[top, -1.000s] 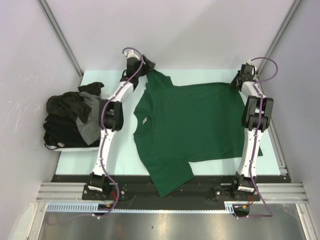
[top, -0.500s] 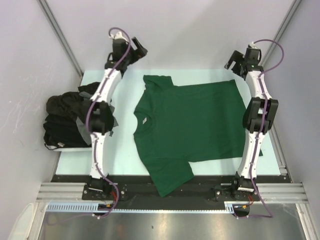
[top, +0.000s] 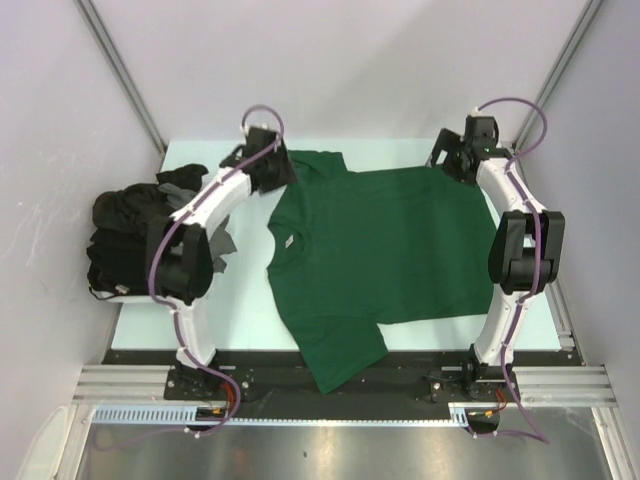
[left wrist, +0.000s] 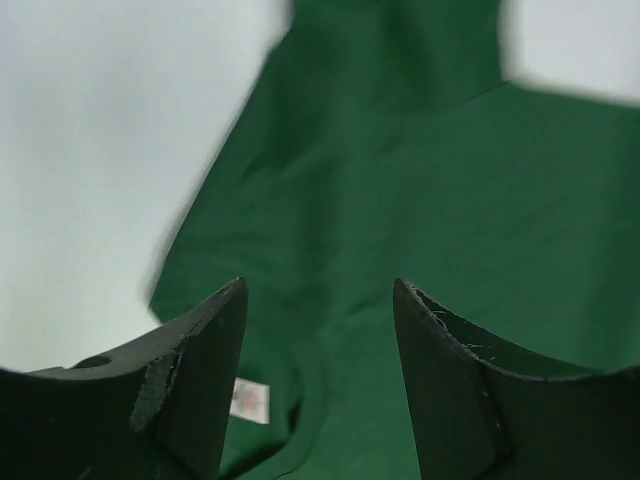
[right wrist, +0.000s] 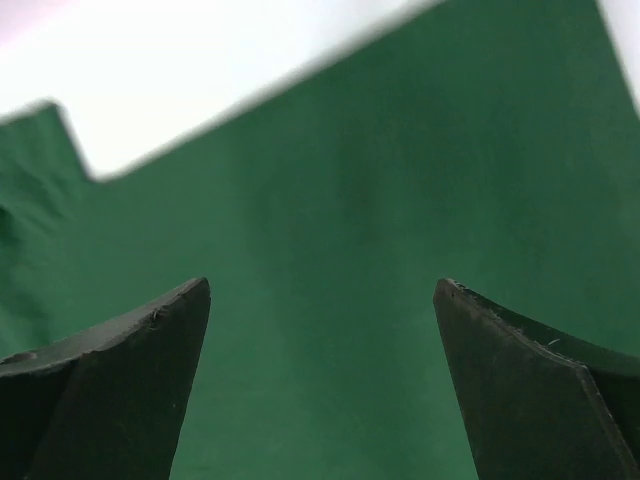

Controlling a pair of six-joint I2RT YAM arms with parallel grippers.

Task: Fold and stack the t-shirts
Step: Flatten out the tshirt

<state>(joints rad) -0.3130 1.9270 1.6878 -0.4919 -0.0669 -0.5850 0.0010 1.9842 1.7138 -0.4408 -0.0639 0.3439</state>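
- Top view: bright, even, diffuse light; sharp except for the blurred left arm; only soft, faint shadows on the pale mint tabletop (top: 245, 310); dull sheen on the brushed metal strip (top: 320, 450) along the bottom
- Both wrist views: blurred; the plain dark green cotton t-shirt (left wrist: 420, 220) has smeared edges against washed-out white in the upper corners

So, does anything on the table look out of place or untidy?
Yes. One sleeve of the green t-shirt lies past the near edge of the table, over the black rail. The dark shirts on the left are a crumpled heap.
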